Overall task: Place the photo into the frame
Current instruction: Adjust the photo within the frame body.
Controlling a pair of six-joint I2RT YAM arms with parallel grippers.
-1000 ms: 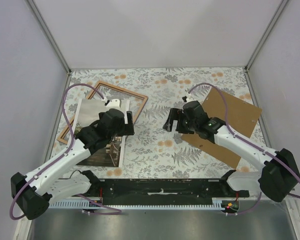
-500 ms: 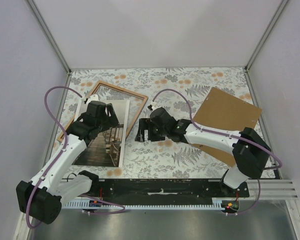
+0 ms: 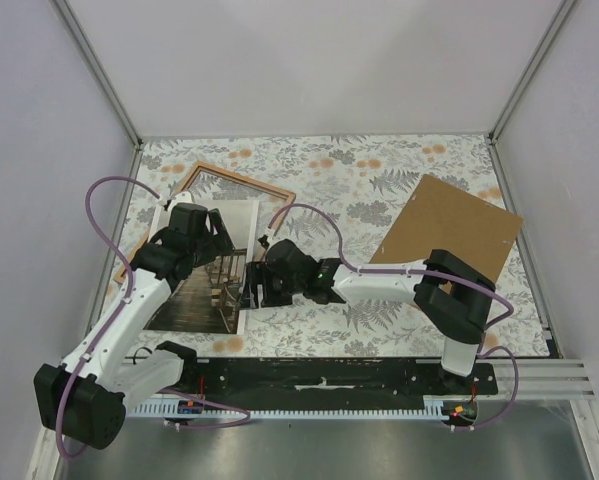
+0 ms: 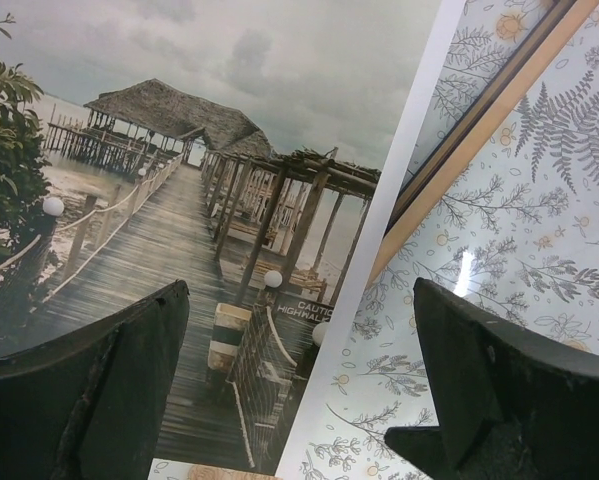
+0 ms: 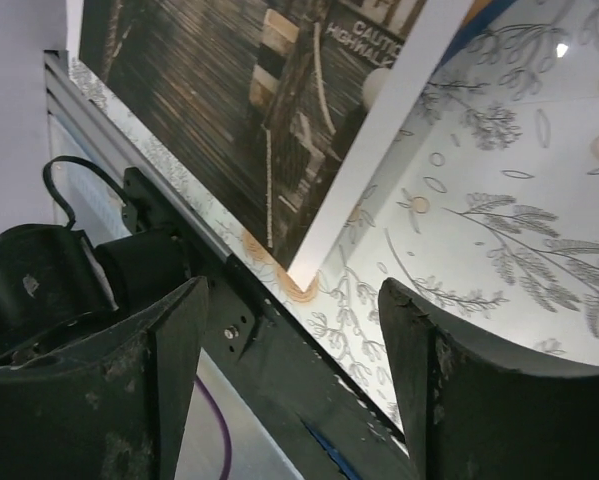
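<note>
The photo [image 3: 201,290], a pier leading to a hut, lies face up on the left of the table. Its far end overlaps the light wood frame [image 3: 241,181]. My left gripper [image 3: 219,234] hovers open over the photo's far right part. In the left wrist view its jaws [image 4: 301,330] straddle the photo's [image 4: 179,190] white right border, with the frame's rim [image 4: 499,105] beyond. My right gripper [image 3: 251,286] is open, low beside the photo's right edge. In the right wrist view its jaws [image 5: 289,310] stand apart around the photo's [image 5: 229,90] near corner, holding nothing.
A flat brown backing board [image 3: 449,238] lies at the right of the table. The black base rail [image 3: 319,375] runs along the near edge, close under the right gripper [image 5: 279,370]. Grey walls close in both sides. A floral cloth covers the table [image 3: 379,170].
My right arm has swung left from the backing board to the photo's right edge, its jaws narrowing a little. My left gripper has moved a little to the left and stays open.
</note>
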